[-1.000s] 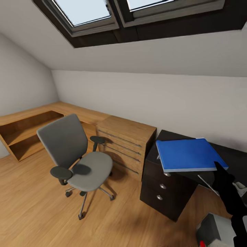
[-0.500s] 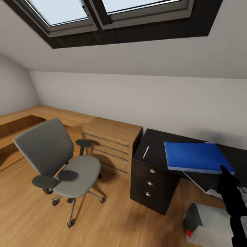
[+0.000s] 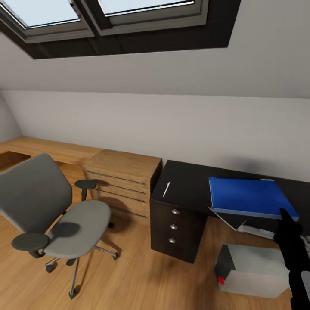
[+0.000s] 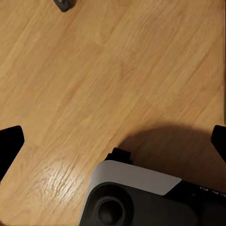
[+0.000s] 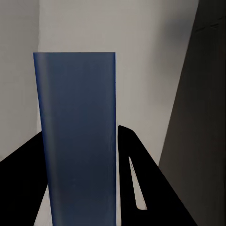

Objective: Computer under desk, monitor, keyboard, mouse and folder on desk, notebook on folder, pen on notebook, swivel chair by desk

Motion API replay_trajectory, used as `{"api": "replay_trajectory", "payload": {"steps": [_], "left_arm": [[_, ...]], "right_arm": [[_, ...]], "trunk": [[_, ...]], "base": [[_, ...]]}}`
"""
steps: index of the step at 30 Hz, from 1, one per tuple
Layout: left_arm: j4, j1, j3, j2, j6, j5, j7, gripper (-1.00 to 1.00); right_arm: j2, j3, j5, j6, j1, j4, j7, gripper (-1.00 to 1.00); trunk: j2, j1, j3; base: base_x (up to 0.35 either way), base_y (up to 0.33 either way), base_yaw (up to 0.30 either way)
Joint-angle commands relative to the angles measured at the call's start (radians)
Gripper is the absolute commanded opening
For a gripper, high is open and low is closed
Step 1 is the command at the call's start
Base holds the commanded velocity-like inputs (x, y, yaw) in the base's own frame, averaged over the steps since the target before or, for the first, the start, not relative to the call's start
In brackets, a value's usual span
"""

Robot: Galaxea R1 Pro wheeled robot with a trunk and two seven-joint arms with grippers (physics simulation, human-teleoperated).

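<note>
My right gripper (image 3: 285,214) is shut on the near right corner of the bright blue folder (image 3: 249,196), holding it flat just over the black desk (image 3: 189,183). In the right wrist view the folder (image 5: 77,117) stands between the two black fingers (image 5: 141,174) of the right gripper (image 5: 80,134). A thin pale pen (image 3: 166,188) lies on the desk's left end. Under the desk stands the grey computer (image 3: 254,269). The grey swivel chair (image 3: 56,206) is out on the floor at the left, its seat bare. The left gripper (image 4: 113,141) hangs open over the wooden floor.
A light wooden drawer cabinet (image 3: 122,178) stands between the chair and the desk's black drawers (image 3: 174,224). A pale-edged flat thing (image 3: 230,218) pokes out beneath the folder; I cannot tell what it is. A sloped ceiling with skylights (image 3: 107,13) hangs overhead. The robot's base (image 4: 136,197) lies below the left gripper.
The head camera has swung right, so the chair and cabinet sit further left and more of the desk and computer show. The folder stays in the right gripper.
</note>
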Motion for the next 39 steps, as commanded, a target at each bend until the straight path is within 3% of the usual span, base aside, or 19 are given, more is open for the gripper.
{"api": "replay_trajectory", "payload": {"steps": [1,7,13,26,39], "left_arm": [[0.000,0.000,-0.007,0.000,-0.004,0.009,0.005,1.00],[0.000,0.000,-0.007,0.000,-0.004,0.009,0.005,1.00],[0.000,0.000,-0.008,0.001,-0.004,0.009,0.005,1.00],[0.000,0.000,-0.008,0.002,-0.004,0.009,0.005,1.00],[0.000,0.000,-0.010,0.002,-0.003,0.010,0.005,1.00]], "right_arm": [[0.000,-0.001,-0.008,-0.002,-0.001,0.000,0.003,-1.00],[0.000,0.000,-0.005,-0.026,-0.001,0.000,0.003,-1.00],[0.001,0.000,0.029,-0.044,-0.001,-0.002,0.003,-1.00],[0.000,0.000,0.037,-0.055,-0.001,-0.004,0.003,-1.00],[0.001,-0.001,0.036,-0.054,-0.001,-0.004,0.004,-1.00]], "trunk": [[-0.001,0.000,-0.001],[-0.001,0.000,-0.001],[-0.001,0.000,0.000],[-0.001,0.000,0.011],[0.090,-0.050,0.068]], "base": [[0.000,0.000,-0.276],[0.000,0.000,-0.278],[0.000,0.000,-0.280],[0.000,0.000,-0.249],[0.000,0.000,-0.181]]}}
